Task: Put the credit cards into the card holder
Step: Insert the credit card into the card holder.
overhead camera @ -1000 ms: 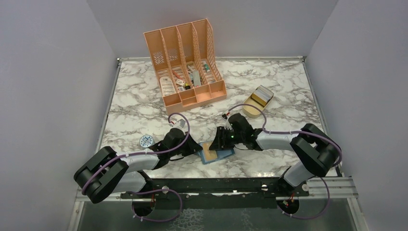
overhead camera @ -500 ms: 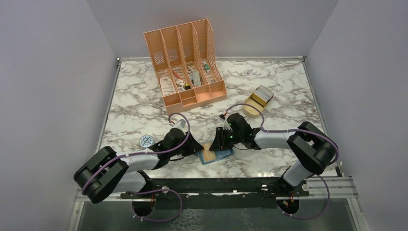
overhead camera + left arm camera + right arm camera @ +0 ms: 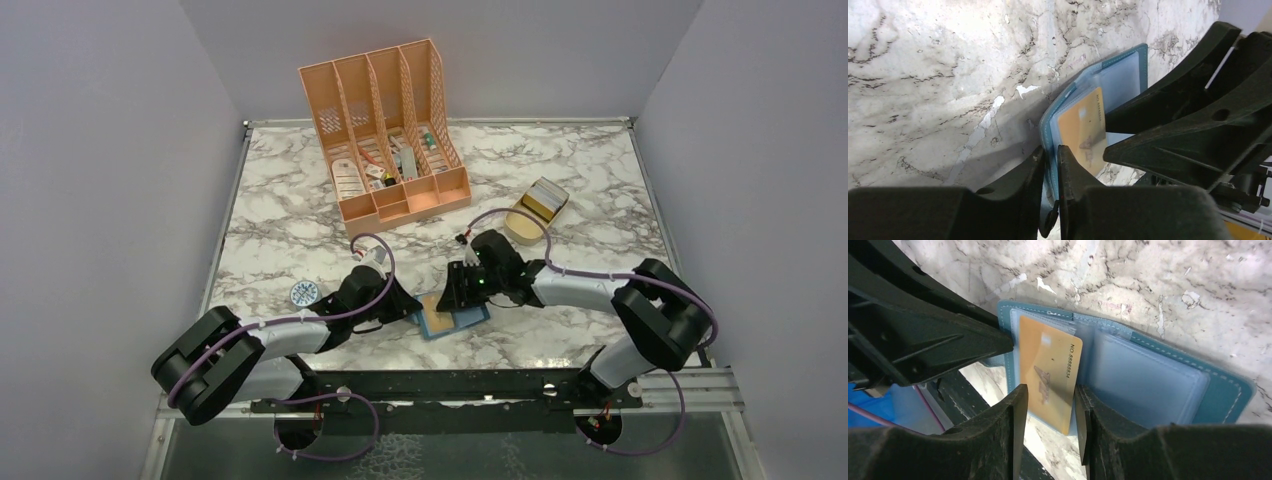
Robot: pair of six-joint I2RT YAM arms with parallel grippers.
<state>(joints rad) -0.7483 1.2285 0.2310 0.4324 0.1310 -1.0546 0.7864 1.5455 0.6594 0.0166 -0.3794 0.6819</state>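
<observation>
The marble table [image 3: 300, 210] fills my overhead view. The peach desk organizer [image 3: 385, 125] stands at its far side, a little left of centre, with small items in its compartments. My two arms reach in from the near edge and meet low over the table close to the near middle.

To the right of the organizer, well apart from the grippers, lies a tan oval tray [image 3: 520, 228] with a stack of flat pieces in it; I cannot make them out from here.

The card holder [image 3: 1148, 385] lies opened flat on the table between the two grippers, close to the near edge. Its pale blue inside faces up, its clear sleeves showing and its teal cover framing them.

The left gripper [image 3: 1049, 155] comes at it from the left. Its jaws are almost together, and the teal edge of the holder is pinched in the narrow gap between them.

The right gripper [image 3: 1050, 390] comes from the right, jaws moderately apart. An orange credit card [image 3: 1048, 365] shows between them in the wrist view, but the gap is narrower than the card, so I do not read that as a grip across the card's width. One end of the card is tucked under a clear sleeve on the half nearest the left gripper. The other end stays within the holder's edge.

A small round blue-white disc [image 3: 304, 293] rests on the table just left of the left arm.
</observation>
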